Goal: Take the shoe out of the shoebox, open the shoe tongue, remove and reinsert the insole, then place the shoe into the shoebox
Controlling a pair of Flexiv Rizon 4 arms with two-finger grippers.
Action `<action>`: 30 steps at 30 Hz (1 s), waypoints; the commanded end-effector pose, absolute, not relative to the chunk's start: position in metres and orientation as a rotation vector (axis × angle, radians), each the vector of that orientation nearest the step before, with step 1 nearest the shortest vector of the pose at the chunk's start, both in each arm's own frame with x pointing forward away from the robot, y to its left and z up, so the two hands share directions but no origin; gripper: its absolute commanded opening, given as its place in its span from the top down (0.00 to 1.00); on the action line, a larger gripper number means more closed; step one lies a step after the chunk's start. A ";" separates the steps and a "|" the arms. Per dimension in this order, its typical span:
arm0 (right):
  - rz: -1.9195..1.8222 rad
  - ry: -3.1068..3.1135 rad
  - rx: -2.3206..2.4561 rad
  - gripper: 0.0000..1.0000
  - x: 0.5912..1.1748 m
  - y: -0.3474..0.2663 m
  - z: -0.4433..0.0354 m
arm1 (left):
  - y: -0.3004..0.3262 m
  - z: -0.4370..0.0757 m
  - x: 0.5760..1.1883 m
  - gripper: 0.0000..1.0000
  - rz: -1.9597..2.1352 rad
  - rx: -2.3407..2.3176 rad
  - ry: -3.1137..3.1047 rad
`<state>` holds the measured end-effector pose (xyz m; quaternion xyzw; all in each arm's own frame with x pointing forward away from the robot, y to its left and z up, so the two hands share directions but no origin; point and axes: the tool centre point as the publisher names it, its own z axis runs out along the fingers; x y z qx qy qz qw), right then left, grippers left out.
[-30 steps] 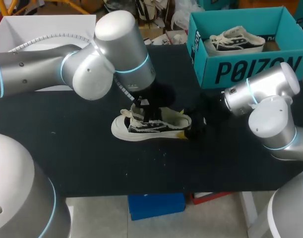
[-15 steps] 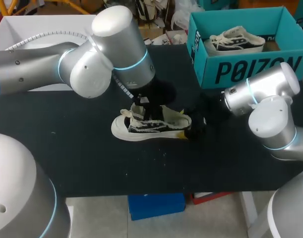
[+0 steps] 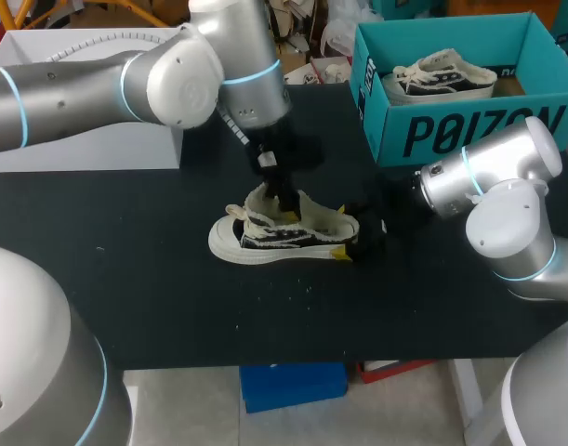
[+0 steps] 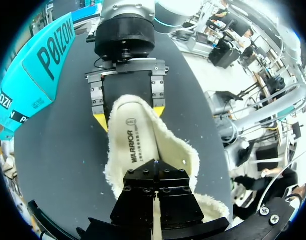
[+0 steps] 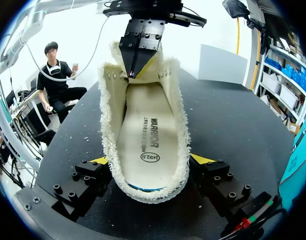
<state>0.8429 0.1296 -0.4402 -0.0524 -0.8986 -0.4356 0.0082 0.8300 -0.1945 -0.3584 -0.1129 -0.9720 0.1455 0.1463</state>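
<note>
Sneaker (image 3: 284,232) out of the shoebox (image 3: 451,102), mid-frame — our right pincer (image 5: 151,161) clamps its heel, left pincer (image 4: 156,165) pinches the tongue (image 3: 261,198) up; insole (image 5: 145,135) not yet removed.

Bold black lettering: teal cardboard shoebox (image 3: 390,130) wall. Dark print, perhaps with a size stamp: cream fabric insole (image 5: 147,125), between the tips of the right pincer (image 5: 151,161).

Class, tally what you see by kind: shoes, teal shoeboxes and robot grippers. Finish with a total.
Shoes: 2, the table shoe and the boxed shoe
Teal shoebox: 1
Grippers: 2, left gripper and right gripper
Total: 5
</note>
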 end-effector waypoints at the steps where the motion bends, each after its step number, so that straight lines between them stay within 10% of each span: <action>1: -1.357 -2.810 -0.166 1.00 0.843 0.131 -0.441 | -0.204 -0.361 0.843 1.00 0.374 -0.340 -2.703; 30: -1.357 -2.810 -0.166 1.00 0.843 0.131 -0.441 | -0.198 -0.380 0.822 1.00 0.273 -0.157 -2.714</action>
